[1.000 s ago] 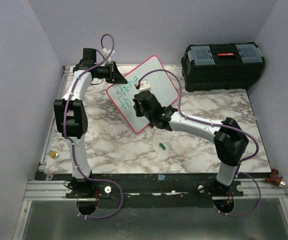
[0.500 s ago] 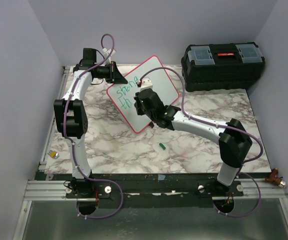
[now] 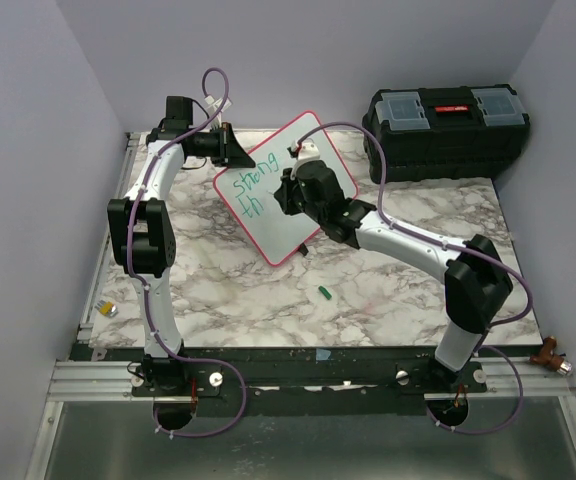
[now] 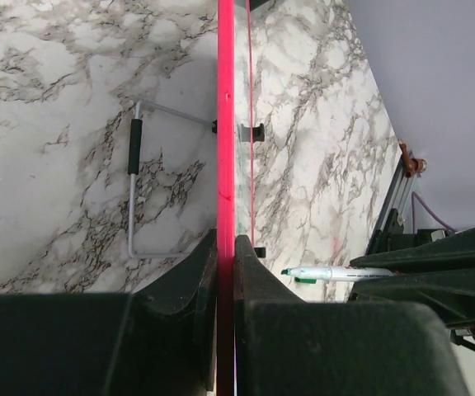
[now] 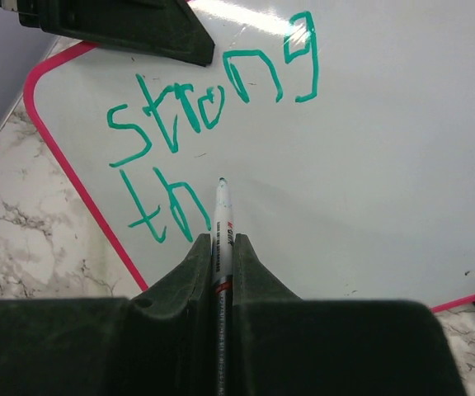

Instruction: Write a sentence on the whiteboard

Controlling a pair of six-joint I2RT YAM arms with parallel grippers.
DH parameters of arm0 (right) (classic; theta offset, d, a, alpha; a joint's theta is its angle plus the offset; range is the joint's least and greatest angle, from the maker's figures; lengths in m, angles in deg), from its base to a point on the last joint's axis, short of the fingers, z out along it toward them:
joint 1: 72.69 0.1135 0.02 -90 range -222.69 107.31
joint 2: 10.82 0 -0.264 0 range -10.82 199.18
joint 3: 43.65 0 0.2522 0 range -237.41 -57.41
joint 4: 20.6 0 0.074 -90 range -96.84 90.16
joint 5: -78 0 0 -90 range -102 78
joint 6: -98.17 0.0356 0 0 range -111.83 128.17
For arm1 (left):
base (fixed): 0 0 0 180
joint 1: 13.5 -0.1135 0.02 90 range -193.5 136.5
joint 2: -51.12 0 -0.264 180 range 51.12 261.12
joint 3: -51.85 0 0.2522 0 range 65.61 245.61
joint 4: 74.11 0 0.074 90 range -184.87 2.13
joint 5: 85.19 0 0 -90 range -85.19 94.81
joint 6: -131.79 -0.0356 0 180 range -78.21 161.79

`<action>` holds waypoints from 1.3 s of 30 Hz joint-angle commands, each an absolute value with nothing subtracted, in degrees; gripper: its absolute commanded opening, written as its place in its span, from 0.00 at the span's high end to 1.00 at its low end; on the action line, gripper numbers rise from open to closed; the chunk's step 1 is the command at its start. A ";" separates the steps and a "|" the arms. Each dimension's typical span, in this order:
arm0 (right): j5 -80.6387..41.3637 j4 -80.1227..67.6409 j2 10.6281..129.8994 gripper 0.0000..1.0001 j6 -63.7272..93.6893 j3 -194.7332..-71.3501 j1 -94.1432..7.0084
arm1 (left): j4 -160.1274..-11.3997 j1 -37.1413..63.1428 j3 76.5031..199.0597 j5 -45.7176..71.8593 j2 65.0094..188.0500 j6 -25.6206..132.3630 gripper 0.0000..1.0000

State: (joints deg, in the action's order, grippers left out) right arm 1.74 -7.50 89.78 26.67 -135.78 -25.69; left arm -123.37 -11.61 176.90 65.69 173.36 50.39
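Observation:
The whiteboard [image 3: 333, 165], white with a pink-red frame, stands tilted at the back middle of the marble table. My left gripper [image 3: 230, 150] is shut on its upper left edge; the left wrist view shows the frame [image 4: 225, 124] edge-on between the fingers of that gripper [image 4: 226, 247]. The sentence [image 5: 213, 107] reads "strong" with "th" below it in green. My right gripper [image 5: 222, 243] is shut on a white marker [image 5: 222, 216]. Its green tip sits just right of "th"; I cannot tell whether it touches the board [image 5: 386, 165].
A black toolbox [image 3: 446, 130] stands at the back right. A green marker cap [image 3: 323, 293] lies on the table in front of the board. The board's wire stand [image 4: 134, 190] rests on the marble behind it. A small yellow object [image 3: 108, 309] lies at the left rail.
My right arm has risen a little and shifted slightly over the board, carrying the marker. The writing is unchanged, and the left gripper and board have not moved.

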 commanded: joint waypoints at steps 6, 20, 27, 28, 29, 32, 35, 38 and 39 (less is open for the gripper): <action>-5.34 -11.14 89.52 0.99 27.32 -135.69 -26.79 | -123.02 -10.32 176.00 65.28 171.75 46.89 1.00; -4.77 -11.09 93.45 1.00 27.27 -138.68 -26.96 | -123.01 -10.30 175.91 65.36 171.70 46.89 1.00; -4.83 -11.14 95.00 0.99 27.71 -138.38 -27.47 | -123.02 -10.33 175.91 65.45 171.69 46.80 1.00; -4.73 -11.12 95.09 0.99 27.74 -138.23 -27.45 | -123.02 -10.32 175.91 65.45 171.66 46.80 1.00; -4.64 -11.12 95.17 0.99 27.71 -138.02 -27.52 | -123.00 -10.33 175.91 65.45 171.71 46.88 1.00; -4.38 -11.05 95.02 0.99 27.69 -137.07 -27.52 | -122.91 -10.32 175.91 65.45 171.71 46.89 1.00; -4.17 -11.06 94.50 0.99 27.73 -135.85 -27.52 | -122.99 -10.33 175.83 65.41 171.67 46.85 1.00; -3.92 -11.04 93.63 0.99 28.05 -134.08 -27.51 | -122.99 -10.33 175.91 65.45 171.71 46.93 1.00; -3.91 -11.05 93.36 0.99 28.18 -133.47 -27.52 | -123.01 -10.31 175.88 65.45 171.71 46.89 1.00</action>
State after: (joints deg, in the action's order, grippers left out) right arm -4.36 -11.02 94.02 27.67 -136.39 -27.07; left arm -123.26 -11.65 176.74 65.54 173.36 50.46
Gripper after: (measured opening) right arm 0.113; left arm 0.092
